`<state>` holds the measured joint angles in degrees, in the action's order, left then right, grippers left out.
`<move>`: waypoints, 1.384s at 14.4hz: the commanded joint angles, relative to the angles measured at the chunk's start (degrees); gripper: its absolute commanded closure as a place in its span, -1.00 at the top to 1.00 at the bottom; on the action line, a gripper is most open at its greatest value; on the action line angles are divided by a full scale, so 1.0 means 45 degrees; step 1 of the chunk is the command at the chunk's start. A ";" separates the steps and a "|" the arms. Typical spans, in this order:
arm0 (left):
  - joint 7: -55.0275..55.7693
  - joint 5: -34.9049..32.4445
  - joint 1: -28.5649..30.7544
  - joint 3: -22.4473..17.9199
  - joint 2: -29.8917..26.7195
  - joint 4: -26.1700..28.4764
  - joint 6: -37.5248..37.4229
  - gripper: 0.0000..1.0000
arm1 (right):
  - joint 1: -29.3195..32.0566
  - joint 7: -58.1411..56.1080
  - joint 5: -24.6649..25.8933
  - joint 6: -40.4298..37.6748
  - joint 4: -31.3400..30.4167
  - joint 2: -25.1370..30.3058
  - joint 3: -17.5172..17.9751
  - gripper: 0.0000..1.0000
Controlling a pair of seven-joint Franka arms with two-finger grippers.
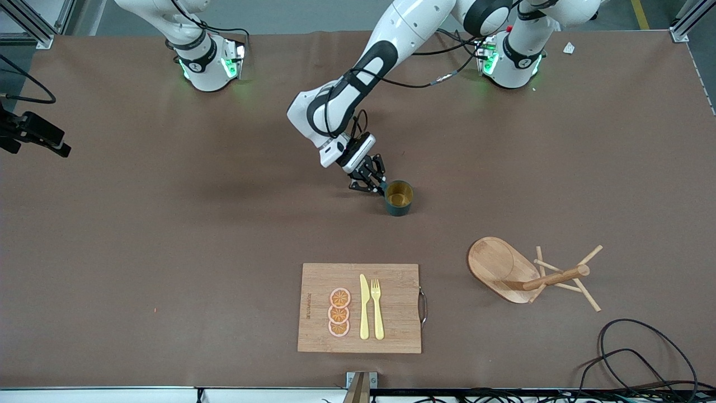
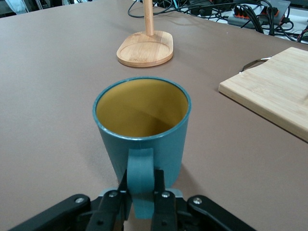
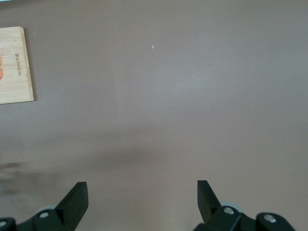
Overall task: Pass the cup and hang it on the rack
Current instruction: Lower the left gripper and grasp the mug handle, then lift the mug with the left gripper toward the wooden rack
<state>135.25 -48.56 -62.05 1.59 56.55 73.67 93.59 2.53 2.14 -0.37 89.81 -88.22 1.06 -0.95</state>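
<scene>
Left wrist view: left gripper [image 2: 141, 202] jaws clamp the cup's [image 2: 144, 130] handle.

Brown table top [image 1: 168, 252], aluminium frame posts [image 1: 33, 22] at corners, grey floor [image 1: 660, 14], black cables [image 1: 643, 358]

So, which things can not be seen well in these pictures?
- Rack: in the left wrist view its pegs are cut off by the picture's edge; only base and lower post show.
- Cup handle: partly covered by the left gripper shut on it.
- Right gripper: partly cut off at the front view's left edge; open over bare table.
- Cutting board: cut off in both wrist views.
</scene>
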 commanded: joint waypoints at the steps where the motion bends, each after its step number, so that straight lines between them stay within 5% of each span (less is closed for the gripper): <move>1: -0.0871 0.0183 0.0118 0.0017 -0.0280 -0.0159 0.0061 -1.00 | 0.0219 -0.0164 0.0140 0.0061 -0.0161 0.0233 0.0172 1.00; 7: -0.3469 0.2096 0.0956 0.0115 -0.2426 -0.0179 0.0081 -1.00 | 0.0219 -0.0183 0.0140 0.0042 -0.0161 0.0214 0.0172 1.00; 12: -0.5170 0.5336 0.2653 0.0095 -0.5336 -0.0218 0.0704 -1.00 | 0.0219 -0.0164 0.0159 0.0042 -0.0161 0.0233 0.0172 1.00; 20: -0.8663 1.0998 0.6246 0.0095 -0.8092 -0.0218 0.0901 -1.00 | 0.0200 -0.0184 0.0159 0.0042 -0.0142 0.0214 0.0192 1.00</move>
<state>100.18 -4.90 -37.68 1.58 23.71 70.63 96.60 2.53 1.96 -0.29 89.83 -88.21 1.06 -0.90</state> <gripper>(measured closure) 0.789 0.000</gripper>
